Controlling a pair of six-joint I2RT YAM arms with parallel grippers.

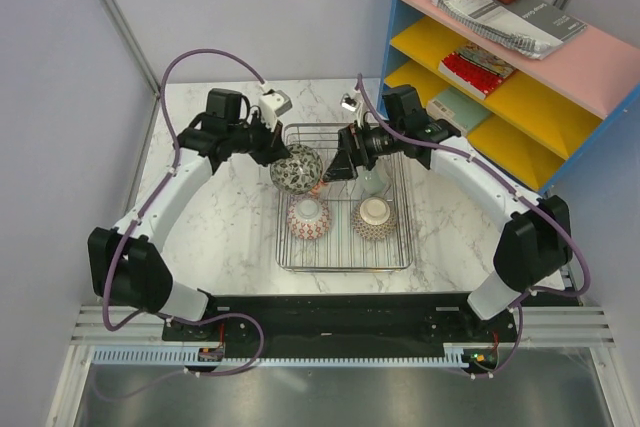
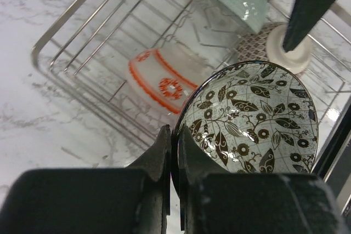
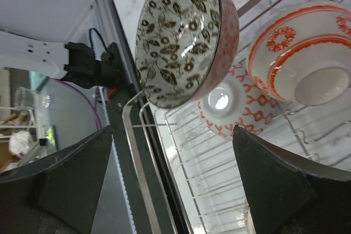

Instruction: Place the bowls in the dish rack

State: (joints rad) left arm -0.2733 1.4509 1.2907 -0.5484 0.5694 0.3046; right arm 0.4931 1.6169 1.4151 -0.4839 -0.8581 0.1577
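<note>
The silver wire dish rack [image 1: 345,267] stands mid-table. My left gripper [image 1: 272,150] is shut on the rim of a leaf-patterned bowl [image 1: 297,169] and holds it tilted over the rack's far left corner. The left wrist view shows this grip [image 2: 175,135] on the bowl [image 2: 258,119]. My right gripper [image 1: 335,169] is open and empty just right of that bowl [image 3: 181,36]. In the rack sit a red-patterned bowl [image 1: 308,217], a grey-patterned bowl [image 1: 374,217] and a pale teal bowl [image 1: 375,179]. An orange-ringed white bowl [image 2: 159,83] lies under the held bowl.
A blue shelf unit [image 1: 520,57] with a pink top, yellow shelves and books stands at the back right, close behind my right arm. Bare marble table [image 1: 210,237] lies left of the rack. A grey wall [image 1: 60,97] runs along the left.
</note>
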